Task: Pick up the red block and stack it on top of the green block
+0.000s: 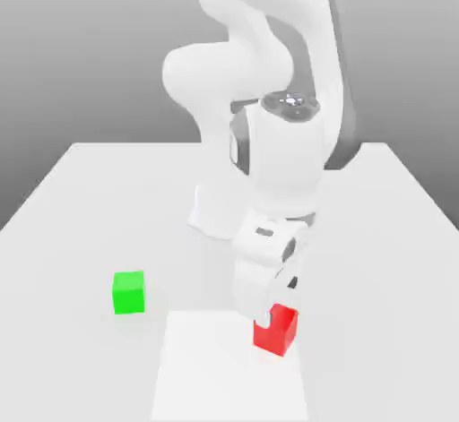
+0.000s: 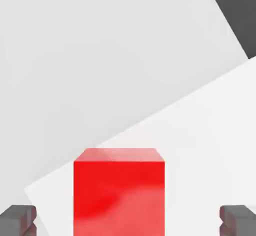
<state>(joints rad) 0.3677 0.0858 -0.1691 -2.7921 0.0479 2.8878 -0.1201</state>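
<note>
The red block [image 1: 277, 331] rests on the white table, near its front and right of centre in the exterior view. My gripper [image 1: 271, 311] has come down over it from above. In the hand view the red block [image 2: 119, 192] sits between two dark fingertips [image 2: 17, 220], one on each side, with clear gaps, so the gripper [image 2: 128, 221] is open around the block without touching it. The green block [image 1: 129, 292] stands alone on the table toward the exterior view's left, well apart from the red one.
A brighter white square patch [image 1: 206, 366] marks the table surface under the red block. The arm's white base [image 1: 215, 214] stands behind the gripper. The table's far edge meets a dark grey background [image 2: 235, 9].
</note>
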